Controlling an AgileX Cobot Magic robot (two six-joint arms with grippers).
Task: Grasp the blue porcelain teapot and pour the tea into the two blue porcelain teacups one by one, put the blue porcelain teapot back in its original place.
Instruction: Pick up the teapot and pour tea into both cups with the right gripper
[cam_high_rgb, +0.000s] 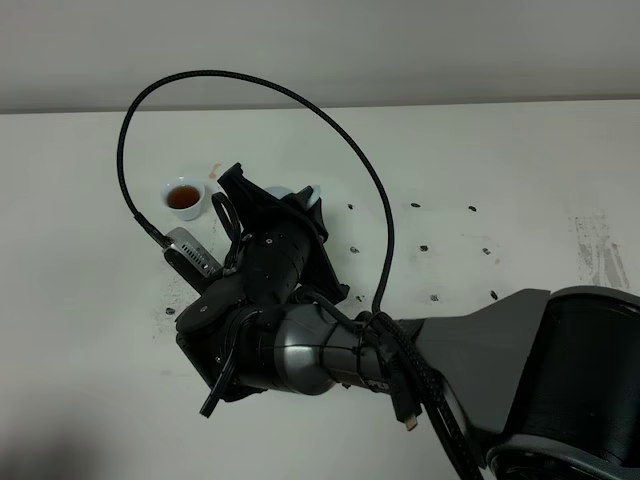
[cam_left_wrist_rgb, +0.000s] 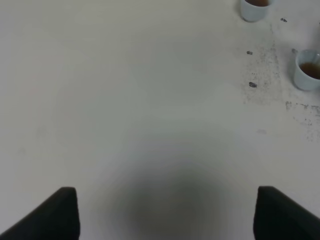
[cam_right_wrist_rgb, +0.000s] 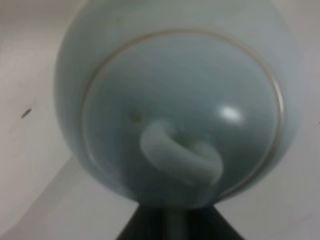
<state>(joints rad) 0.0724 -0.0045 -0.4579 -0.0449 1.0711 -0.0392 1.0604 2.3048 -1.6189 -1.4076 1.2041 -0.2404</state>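
Porcelain teapot (cam_right_wrist_rgb: 180, 100), no readable markings

teapot (cam_right_wrist_rgb: 180, 90): very pale blue-white, glossy, thin tan ring round the lid, right against the right gripper (cam_right_wrist_rgb: 170, 220)
right gripper: black
cups (cam_left_wrist_rgb: 309, 70): pale blue-white
tea (cam_high_rgb: 183, 196): reddish-brown
table (cam_left_wrist_rgb: 150, 100): off-white, dark specks near the cups
left fingers (cam_left_wrist_rgb: 55, 215): black

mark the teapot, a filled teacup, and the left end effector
blue porcelain teapot (cam_right_wrist_rgb: 180, 100): right wrist view, on the domed lid.
teacup with tea (cam_high_rgb: 184, 198): exterior high view, on the tea surface.
left end effector (cam_left_wrist_rgb: 165, 212): left wrist view, midway between fingertips.
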